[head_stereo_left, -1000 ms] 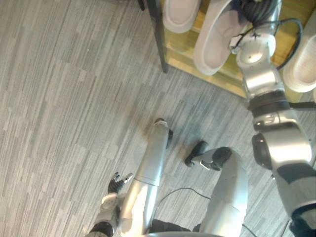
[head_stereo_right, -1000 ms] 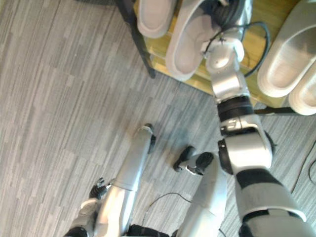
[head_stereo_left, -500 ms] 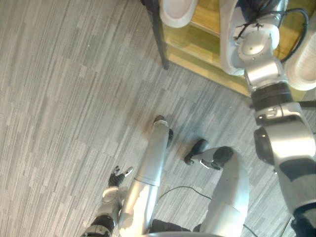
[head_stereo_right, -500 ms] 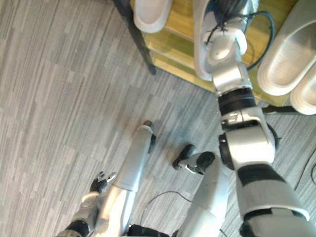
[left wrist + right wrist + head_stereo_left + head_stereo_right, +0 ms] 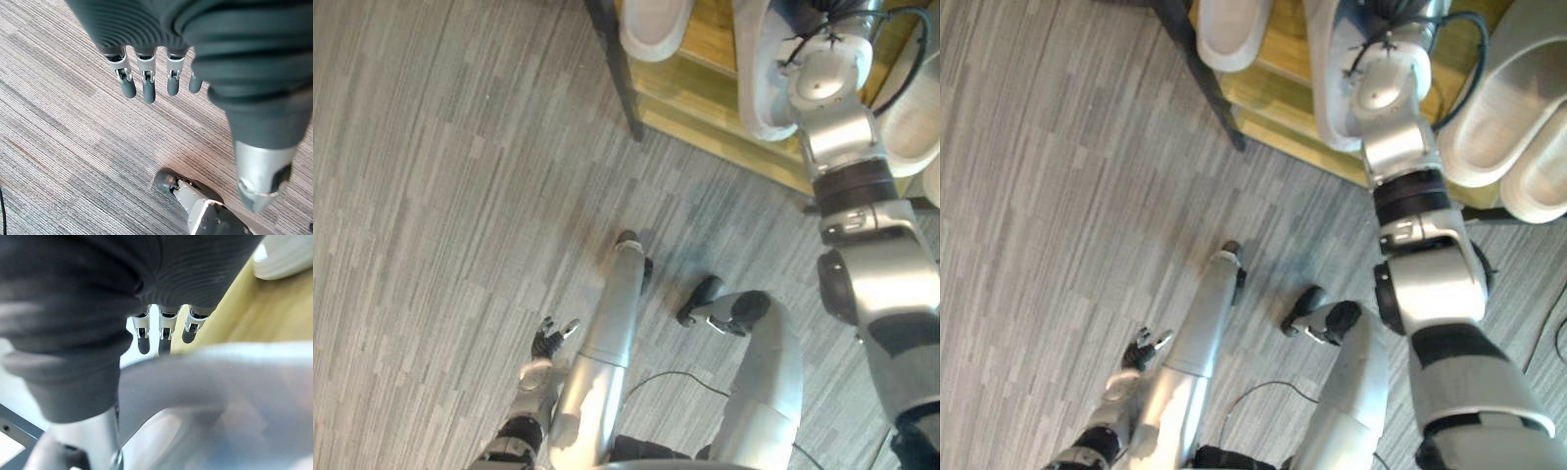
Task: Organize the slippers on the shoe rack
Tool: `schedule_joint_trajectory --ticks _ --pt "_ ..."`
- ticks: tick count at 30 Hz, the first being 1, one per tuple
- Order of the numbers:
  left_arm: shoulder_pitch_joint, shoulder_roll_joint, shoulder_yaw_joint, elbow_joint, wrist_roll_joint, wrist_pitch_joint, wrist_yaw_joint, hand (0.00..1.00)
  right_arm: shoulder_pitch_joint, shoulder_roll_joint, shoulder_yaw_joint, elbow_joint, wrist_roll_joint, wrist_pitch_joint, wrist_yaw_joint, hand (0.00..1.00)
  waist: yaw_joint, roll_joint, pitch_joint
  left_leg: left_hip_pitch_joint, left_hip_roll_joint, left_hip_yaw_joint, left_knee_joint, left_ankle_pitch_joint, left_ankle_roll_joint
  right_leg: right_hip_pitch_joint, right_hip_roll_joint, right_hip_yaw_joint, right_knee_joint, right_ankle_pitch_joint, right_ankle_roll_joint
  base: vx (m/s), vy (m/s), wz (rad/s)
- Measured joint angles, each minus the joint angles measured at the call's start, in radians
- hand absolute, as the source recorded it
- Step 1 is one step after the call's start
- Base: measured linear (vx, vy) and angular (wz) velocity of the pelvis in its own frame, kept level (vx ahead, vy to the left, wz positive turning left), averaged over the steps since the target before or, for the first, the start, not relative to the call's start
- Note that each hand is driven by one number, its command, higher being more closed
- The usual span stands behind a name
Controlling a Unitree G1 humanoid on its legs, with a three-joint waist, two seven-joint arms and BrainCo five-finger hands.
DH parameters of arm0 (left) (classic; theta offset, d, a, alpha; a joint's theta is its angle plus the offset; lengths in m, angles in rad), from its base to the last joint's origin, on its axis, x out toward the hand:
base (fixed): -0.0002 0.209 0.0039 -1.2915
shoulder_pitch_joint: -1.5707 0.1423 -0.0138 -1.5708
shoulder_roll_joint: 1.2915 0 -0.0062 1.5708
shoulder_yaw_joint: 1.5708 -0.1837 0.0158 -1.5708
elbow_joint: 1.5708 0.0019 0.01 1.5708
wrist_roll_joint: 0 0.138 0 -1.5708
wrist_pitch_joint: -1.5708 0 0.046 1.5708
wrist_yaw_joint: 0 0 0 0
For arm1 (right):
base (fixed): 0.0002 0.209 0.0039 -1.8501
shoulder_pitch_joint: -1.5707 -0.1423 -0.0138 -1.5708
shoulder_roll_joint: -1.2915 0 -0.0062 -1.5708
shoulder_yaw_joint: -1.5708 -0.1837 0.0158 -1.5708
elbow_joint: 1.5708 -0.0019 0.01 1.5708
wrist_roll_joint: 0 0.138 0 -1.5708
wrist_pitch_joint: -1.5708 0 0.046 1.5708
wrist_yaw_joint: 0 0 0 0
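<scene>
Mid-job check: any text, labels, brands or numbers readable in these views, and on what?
No readable text anywhere.
The slipper in the right hand: plain white, no print shows.
The other slippers: plain, no marks.
The shoe rack: bare wood, dark frame, no label.
The floor: striped carpet, no signs.

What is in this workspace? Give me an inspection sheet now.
Surface: grey striped carpet floor; wooden shoe rack with dark metal leg.
Job's things: white moulded slipper at the rack's front, by the right robot hand; another white slipper to its left; pair of white slippers to its right.
Clutter: nothing seen.
Robot hands: right robot hand against the front slipper, grip unclear; left robot hand open, above carpet, holding nothing.
Cables: thin black cable on the carpet by the robot's legs; black cables at the right wrist.
Surroundings: nothing seen.
</scene>
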Motion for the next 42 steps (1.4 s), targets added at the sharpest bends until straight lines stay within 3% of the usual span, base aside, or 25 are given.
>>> schedule_joint_trajectory --ticks 13,20,32,34,37,42 --pt "0.001 0.003 0.0 0.0 -0.027 0.001 -0.004 0.0 0.131 0.005 0.023 -0.188 0.012 -0.028 0.064 0.0 -0.022 -0.001 -0.017 0.033 0.023 0.005 -0.009 -0.003 0.003 0.029 0.026 0.003 -0.025 0.011 0.0 -0.03 0.032 -0.05" --pt "0.021 0.016 0.001 -0.007 -0.031 0.009 -0.005 0.0 0.21 0.02 0.039 -0.213 0.012 -0.029 0.094 0.0 -0.034 -0.033 -0.044 0.035 0.032 0.006 -0.019 -0.002 0.001 0.03 0.034 0.0 -0.042 0.019 -0.002 -0.02 0.027 -0.03" --pt "0.027 0.019 0.013 -0.011 -0.049 0.006 -0.004 0.0 0.254 0.097 0.018 -0.242 0.009 -0.03 0.089 0.0 -0.047 -0.042 -0.049 0.053 0.034 0.007 -0.031 -0.002 0.002 0.05 0.04 0.001 -0.058 0.023 0.003 -0.01 0.019 -0.01" --pt "0.027 0.019 0.015 -0.012 -0.049 0.007 -0.004 0.0 0.303 0.131 -0.019 -0.311 0.031 -0.033 0.085 0.0 -0.048 -0.043 -0.049 0.056 0.034 0.004 -0.034 -0.002 0.001 0.056 0.04 -0.003 -0.063 0.023 0.004 -0.02 0.021 0.03" --pt "0.031 0.02 0.023 -0.014 -0.05 0.008 -0.005 0.0 0.384 0.199 -0.066 -0.385 0.141 -0.074 0.081 0.0 -0.052 -0.049 -0.052 0.063 0.034 0.006 -0.04 -0.002 0.002 0.062 0.04 -0.002 -0.069 0.023 0.004 0.0 0.0 0.0" --pt "0.035 0.016 0.052 -0.014 -0.049 0.011 -0.006 0.0 0.468 0.266 -0.122 -0.387 0.283 -0.108 0.082 0.0 -0.059 -0.053 -0.053 0.075 0.033 0.006 -0.043 -0.003 0.004 0.076 0.041 -0.002 -0.073 0.023 0.005 -0.01 0.011 0.0"
